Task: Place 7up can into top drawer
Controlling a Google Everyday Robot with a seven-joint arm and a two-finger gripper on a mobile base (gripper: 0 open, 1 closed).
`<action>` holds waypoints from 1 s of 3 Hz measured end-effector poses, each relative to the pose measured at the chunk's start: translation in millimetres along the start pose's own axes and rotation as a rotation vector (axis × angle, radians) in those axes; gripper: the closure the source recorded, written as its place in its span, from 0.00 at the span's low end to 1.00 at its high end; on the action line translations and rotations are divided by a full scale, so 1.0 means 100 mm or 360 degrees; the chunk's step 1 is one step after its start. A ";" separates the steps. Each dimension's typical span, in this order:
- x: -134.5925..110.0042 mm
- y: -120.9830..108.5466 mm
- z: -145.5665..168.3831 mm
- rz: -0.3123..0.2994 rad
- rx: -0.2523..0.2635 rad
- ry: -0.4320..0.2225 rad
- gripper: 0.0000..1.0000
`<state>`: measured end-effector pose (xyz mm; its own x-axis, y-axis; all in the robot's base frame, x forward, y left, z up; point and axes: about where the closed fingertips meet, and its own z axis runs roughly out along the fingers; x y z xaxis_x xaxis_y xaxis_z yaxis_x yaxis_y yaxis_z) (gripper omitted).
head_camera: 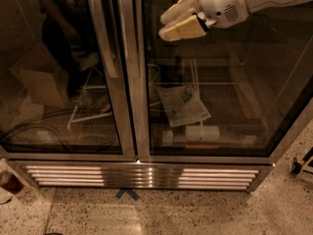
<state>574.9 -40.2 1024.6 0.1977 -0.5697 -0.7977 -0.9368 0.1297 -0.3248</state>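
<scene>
No 7up can and no drawer show in the camera view. My gripper (162, 26) hangs at the top middle, on the white arm that comes in from the upper right. It is in front of the right glass door (220, 82) of a fridge. Its cream fingers (183, 29) point left and are about half open, with nothing between them.
A two-door glass fridge fills the view, with a vertical handle (105, 38) on the left door. Inside lie a paper sheet (183, 104) and a white box (202, 132). A metal vent grille (142, 176) runs below, above the speckled floor with a blue tape mark (127, 194). A caster wheel (297, 166) stands at the right.
</scene>
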 end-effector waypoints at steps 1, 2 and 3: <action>0.00 0.00 0.04 -0.0004 -0.0017 0.0008 0.24; -0.01 0.00 0.05 -0.0006 -0.0021 0.0012 0.03; -0.01 0.00 0.06 -0.0006 -0.0022 0.0012 0.11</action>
<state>576.7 -35.2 1022.3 0.1988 -0.5765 -0.7925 -0.9400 0.1166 -0.3206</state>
